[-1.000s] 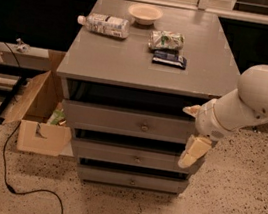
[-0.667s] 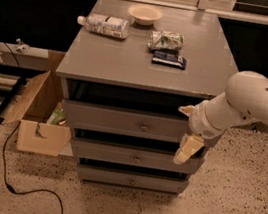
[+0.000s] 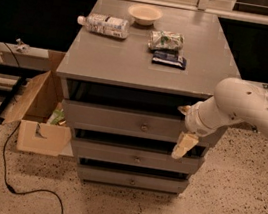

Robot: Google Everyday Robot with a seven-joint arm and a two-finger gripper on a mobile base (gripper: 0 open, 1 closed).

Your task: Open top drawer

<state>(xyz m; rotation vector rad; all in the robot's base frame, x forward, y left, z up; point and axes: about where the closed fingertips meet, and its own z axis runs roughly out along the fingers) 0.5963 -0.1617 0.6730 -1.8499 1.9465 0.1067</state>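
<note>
The top drawer (image 3: 116, 120) is the widest of three grey drawers under the grey tabletop (image 3: 131, 63), with a small round metal knob (image 3: 144, 127) at its centre. Its front sits just under the tabletop's front edge, with a dark gap above it. My gripper (image 3: 184, 128), on a white arm coming in from the right, is in front of the drawer's right end, to the right of the knob and apart from it. Its cream fingers (image 3: 184, 146) are spread open and hold nothing.
The two narrower drawers (image 3: 136, 158) sit below. On the tabletop are a bowl (image 3: 144, 13), a plastic bottle (image 3: 104, 25) and two snack packets (image 3: 166, 41). An open cardboard box (image 3: 41, 114) stands on the floor at the left, with a black cable (image 3: 9, 160) beside it.
My arm and gripper have moved left, closer to the right part of the top drawer's front. The drawer has not moved.
</note>
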